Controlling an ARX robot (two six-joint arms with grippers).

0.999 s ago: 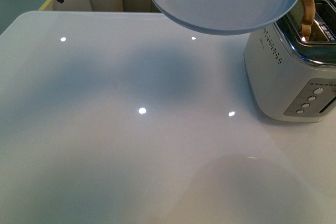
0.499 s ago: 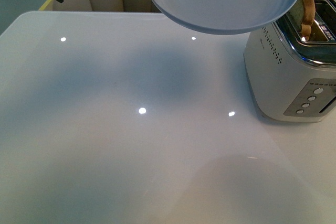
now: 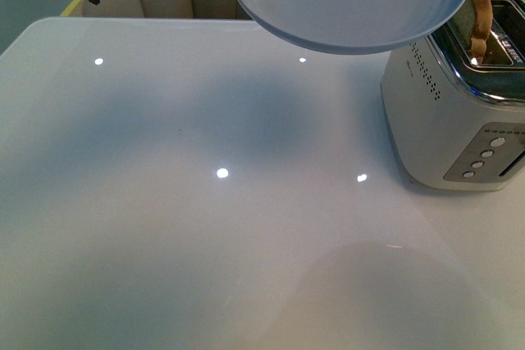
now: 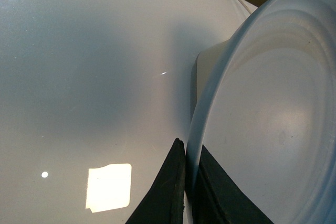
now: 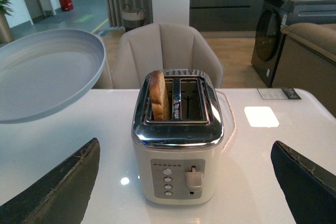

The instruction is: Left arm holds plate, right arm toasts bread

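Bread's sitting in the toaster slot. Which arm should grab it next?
Right, probably. The right hand is open, empty, facing the toaster, where the bread pokes out of a slot. The left hand is shut on the plate, held above the table.

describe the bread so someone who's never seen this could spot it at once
On the white table stands a white toaster with a chrome top and two slots. The bread stands upright in the slot nearer the raised pale blue plate. A light brown slice with darker crust, it pokes above the chrome; the other slot is empty.
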